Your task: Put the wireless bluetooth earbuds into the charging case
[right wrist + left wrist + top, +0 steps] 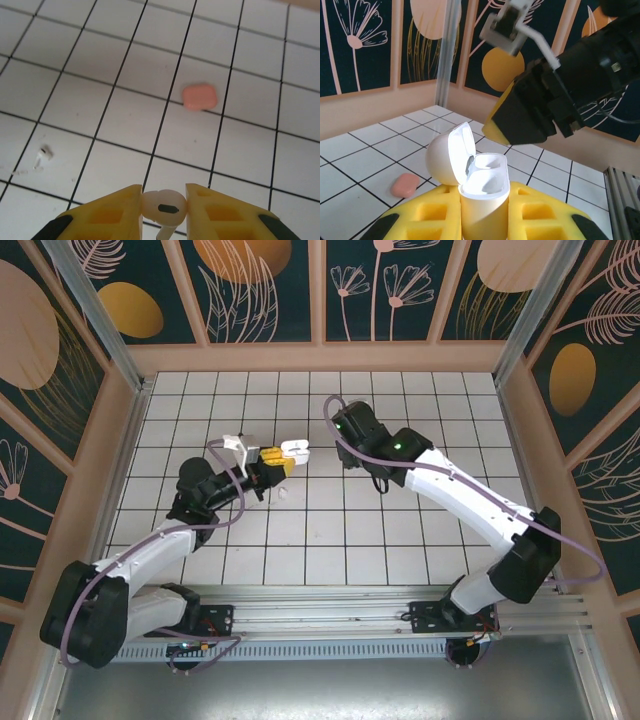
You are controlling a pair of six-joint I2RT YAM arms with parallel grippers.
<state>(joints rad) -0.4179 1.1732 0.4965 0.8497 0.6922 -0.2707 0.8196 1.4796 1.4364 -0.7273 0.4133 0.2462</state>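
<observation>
The left claw (482, 222) clamps the charging case (480, 182), upright and open. The right claw (164, 210) pinches a white earbud (159, 204) — on the worktop (260, 150) a second white earbud (44, 155) lies at its ten o'clock, a salmon-pink piece (199, 96) at one o'clock.

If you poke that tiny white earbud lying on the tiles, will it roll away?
Probably not far: the loose earbud seems to have a stem, so it would likely wobble, not roll. Tiny against a tile, it is likely light and may skid on the smooth tiled table.
</observation>
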